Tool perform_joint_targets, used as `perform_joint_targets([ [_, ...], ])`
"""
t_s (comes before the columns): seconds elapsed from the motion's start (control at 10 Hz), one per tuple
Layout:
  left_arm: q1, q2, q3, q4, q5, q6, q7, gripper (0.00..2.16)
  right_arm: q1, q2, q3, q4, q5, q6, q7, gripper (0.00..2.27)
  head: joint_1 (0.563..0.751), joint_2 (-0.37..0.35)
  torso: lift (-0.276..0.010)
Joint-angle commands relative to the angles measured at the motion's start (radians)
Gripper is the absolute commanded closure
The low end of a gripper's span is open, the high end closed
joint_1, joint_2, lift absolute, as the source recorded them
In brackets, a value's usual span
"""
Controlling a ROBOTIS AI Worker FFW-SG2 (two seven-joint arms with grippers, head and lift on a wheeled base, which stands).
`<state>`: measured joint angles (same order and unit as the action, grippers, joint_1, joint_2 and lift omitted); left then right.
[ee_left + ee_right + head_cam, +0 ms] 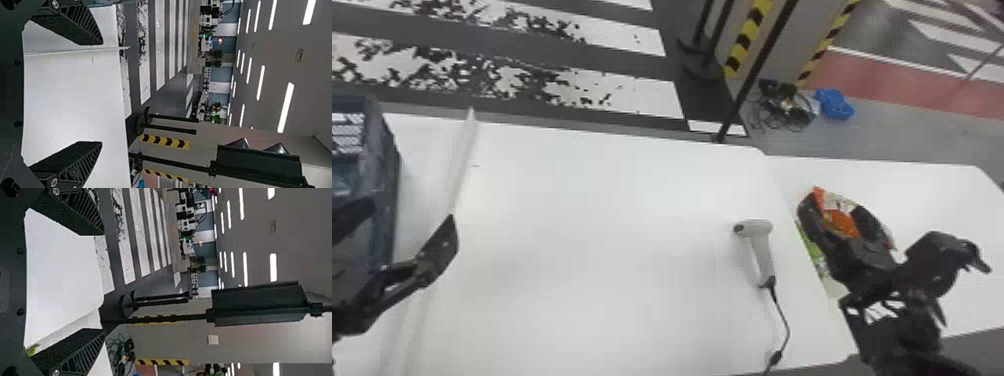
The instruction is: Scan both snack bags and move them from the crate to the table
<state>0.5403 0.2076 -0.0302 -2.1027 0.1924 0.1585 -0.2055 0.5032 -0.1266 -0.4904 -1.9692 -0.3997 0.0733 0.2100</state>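
Observation:
My left gripper (407, 226) stands open at the crate's (391, 165) right side in the head view. In the left wrist view that gripper (102, 93) has its fingers wide apart with nothing between them. An orange snack bag (839, 217) lies on the right-hand table, with a green snack bag (813, 248) partly hidden beside it. My right gripper (907, 252) is just in front of and to the right of the bags, partly covering them. The right wrist view shows this gripper (104, 282) open and holding nothing. A bit of green bag (32, 349) appears near its lower finger.
A white handheld scanner (758, 245) rests near the right edge of the main white table (612, 200), its cable running toward the front. A pale raised strip (463, 160) crosses the table beside the crate. A black pole (757, 70) rises behind the tables.

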Motion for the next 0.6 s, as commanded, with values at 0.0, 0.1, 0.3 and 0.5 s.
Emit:
perform_joint_targets([
  [0.0, 0.012, -0.002, 0.0, 0.001, -0.001, -0.03, 0.015, 0.09, 0.052, 0.015, 0.142, -0.031, 0.093, -0.145, -0.021, 0.04, 0.695, -0.35, -0.088],
  [0.1, 0.021, -0.008, 0.001, 0.004, 0.004, -0.052, 0.028, 0.09, 0.066, 0.022, 0.217, -0.031, 0.14, -0.197, -0.034, 0.04, 0.695, -0.331, -0.088],
  [0.3, 0.032, -0.022, 0.0, 0.016, 0.012, -0.079, 0.055, 0.09, 0.098, 0.038, 0.317, -0.027, 0.226, -0.28, -0.049, 0.04, 0.695, -0.224, -0.088],
  [0.5, 0.047, -0.04, -0.002, 0.02, 0.012, -0.128, 0.071, 0.09, 0.126, 0.053, 0.397, -0.016, 0.285, -0.347, -0.064, 0.04, 0.695, -0.158, -0.088],
])
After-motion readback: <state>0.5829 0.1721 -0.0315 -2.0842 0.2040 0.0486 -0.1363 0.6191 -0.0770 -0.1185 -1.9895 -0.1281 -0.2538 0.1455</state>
